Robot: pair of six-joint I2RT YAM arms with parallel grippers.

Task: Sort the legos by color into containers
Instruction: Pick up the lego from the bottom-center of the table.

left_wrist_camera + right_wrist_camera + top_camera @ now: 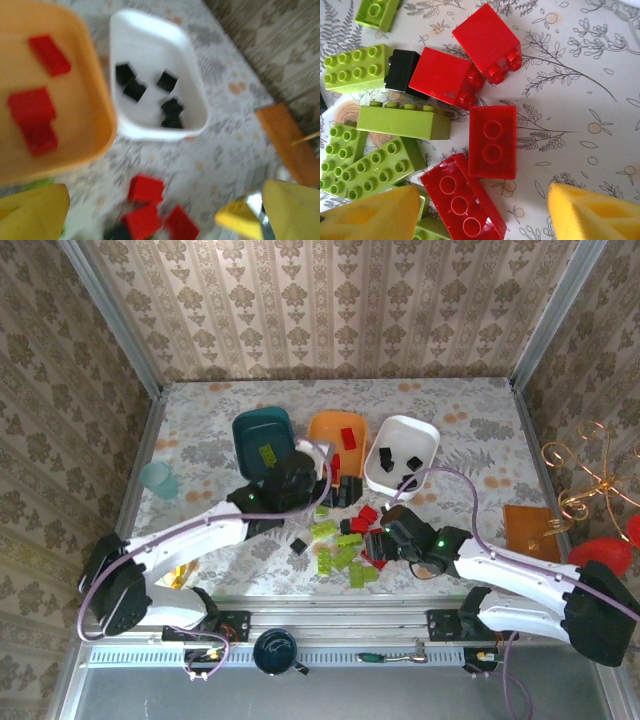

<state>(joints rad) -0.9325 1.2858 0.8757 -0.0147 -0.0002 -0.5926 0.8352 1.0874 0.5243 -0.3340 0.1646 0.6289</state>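
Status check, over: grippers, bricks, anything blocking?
Left gripper open, empty, by the orange tub. Right gripper open over loose red bricks, none gripped. Green bricks unsorted on the table too. Nothing blocking.

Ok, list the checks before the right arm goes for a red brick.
1. Right fingers open, empty: ok.
2. Red brick lies between them: ok.
3. That brick free of neighbours: not ok; a lime brick and a second red brick crowd it.
4. Orange tub holds red only: ok.
5. Way to that tub clear: cannot tell; the left fingers, open, hang near it.
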